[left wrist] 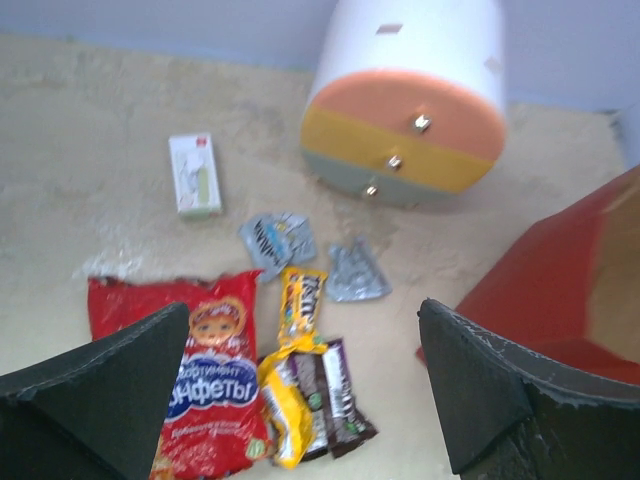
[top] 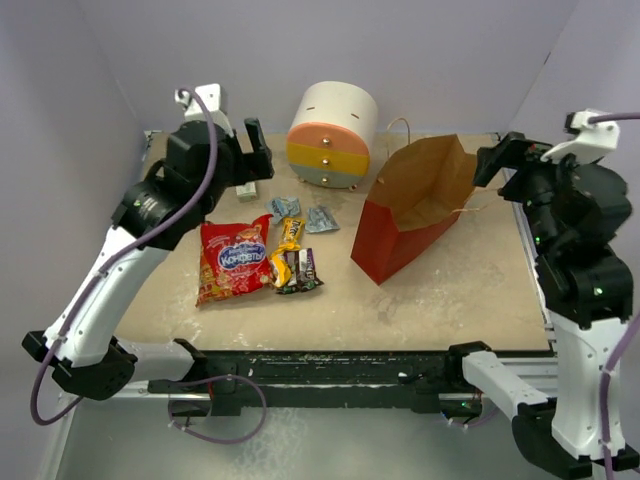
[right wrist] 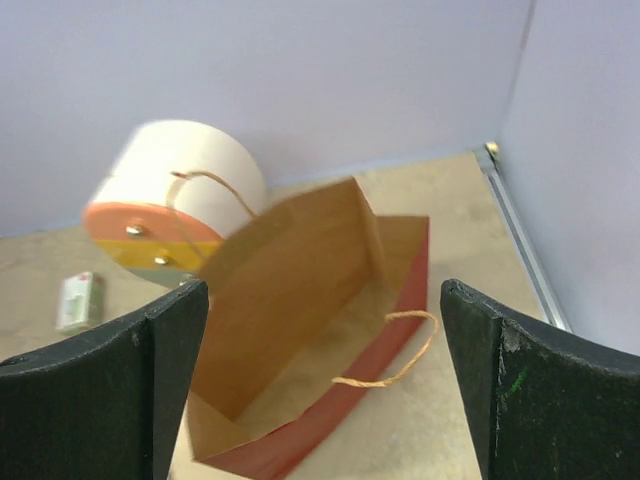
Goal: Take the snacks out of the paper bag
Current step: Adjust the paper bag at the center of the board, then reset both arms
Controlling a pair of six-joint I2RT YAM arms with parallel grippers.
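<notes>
**Top external view: snacks lie out on the table, both grippers spread wide**

From above I see the red chip bag lying flat on the table, left of centre. Against its right edge sits a small heap of candy: yellow-orange wrappers and dark brown wrappers, overlapping one another. Two silver wrappers lie a little further back, apart from the heap and near the foot of the round drawer unit. A small white-green box lies left of the drawer unit.

The paper bag rests right of centre, well apart from the snacks. It stands upright, and its open mouth shows the brown inside. One loop handle curls over the bag's red lower edge.

My left gripper hangs high above the left side of the table with its fingers parted wide, gripping nothing. My right gripper hangs to the right of the bag's mouth, likewise spread wide and holding nothing. Neither touches the bag or any snack.
</notes>
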